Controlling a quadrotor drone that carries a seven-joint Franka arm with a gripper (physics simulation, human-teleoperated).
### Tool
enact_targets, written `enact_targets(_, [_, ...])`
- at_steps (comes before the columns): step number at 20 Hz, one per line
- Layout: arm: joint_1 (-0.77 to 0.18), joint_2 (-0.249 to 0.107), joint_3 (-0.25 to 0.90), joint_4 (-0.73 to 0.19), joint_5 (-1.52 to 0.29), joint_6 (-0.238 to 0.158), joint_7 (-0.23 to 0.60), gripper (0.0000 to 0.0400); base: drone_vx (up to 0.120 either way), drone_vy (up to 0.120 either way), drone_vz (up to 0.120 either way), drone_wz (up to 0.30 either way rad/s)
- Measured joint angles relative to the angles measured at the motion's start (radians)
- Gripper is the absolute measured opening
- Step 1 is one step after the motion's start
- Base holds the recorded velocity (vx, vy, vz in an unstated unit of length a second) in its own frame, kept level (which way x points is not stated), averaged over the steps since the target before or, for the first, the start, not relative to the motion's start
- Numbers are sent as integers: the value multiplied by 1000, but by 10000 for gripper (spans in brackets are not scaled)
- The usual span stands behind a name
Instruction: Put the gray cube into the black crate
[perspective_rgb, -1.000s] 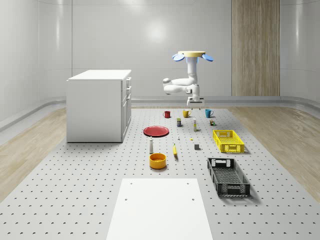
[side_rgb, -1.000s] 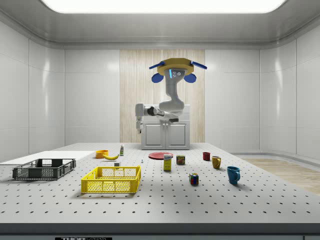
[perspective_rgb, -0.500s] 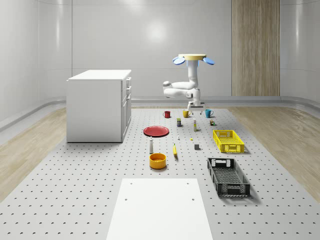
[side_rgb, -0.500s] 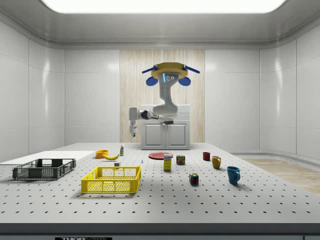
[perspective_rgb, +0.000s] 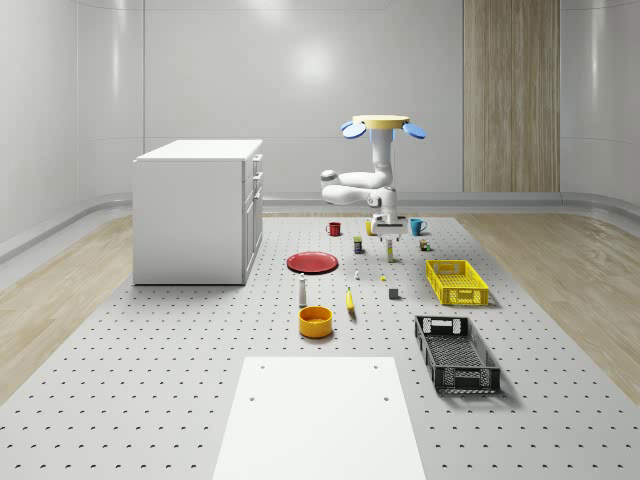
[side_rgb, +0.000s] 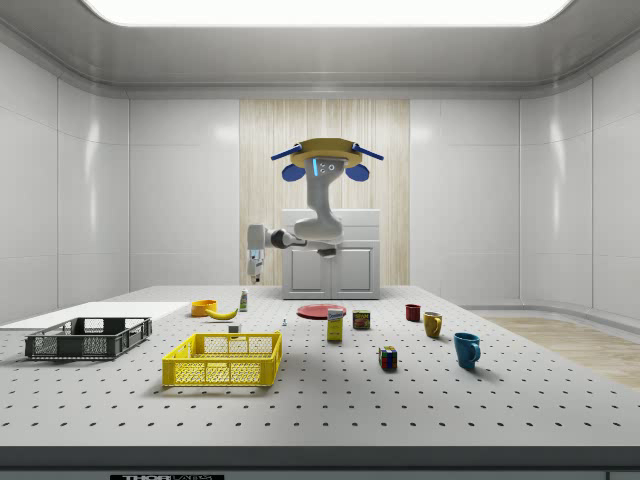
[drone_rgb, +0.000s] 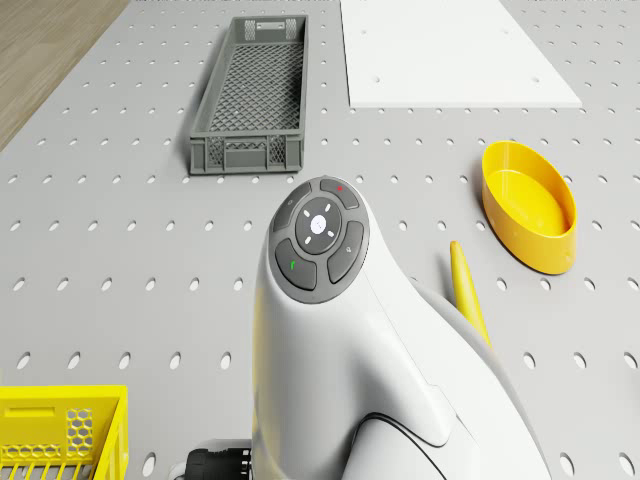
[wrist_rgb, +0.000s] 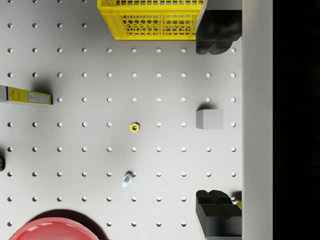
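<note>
gripper (wrist_rgb: 216, 129) hangs high with fingers (wrist_rgb: 216, 39) spread, nothing held; gray cube (wrist_rgb: 209, 119) sits roughly under the gap, probably slightly off-centre; drone (perspective_rgb: 379, 124) hovering

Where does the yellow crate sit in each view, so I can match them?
Whole-scene view: yellow crate, right of centre, behind the black crate.
Side view: foreground, left of centre.
Drone view: one corner, beside the arm.
Wrist view: past the gray cube.
Shared landmark: the gray cube, close by it in the whole-scene, side and wrist views.
</note>
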Motion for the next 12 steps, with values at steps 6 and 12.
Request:
enact_targets(6, [-3,-12,2,1,5,11,2,400,47,0,-113,0])
enact_targets(12, [-5,-23,4,1,10,22,4,400,120,0,-107,0])
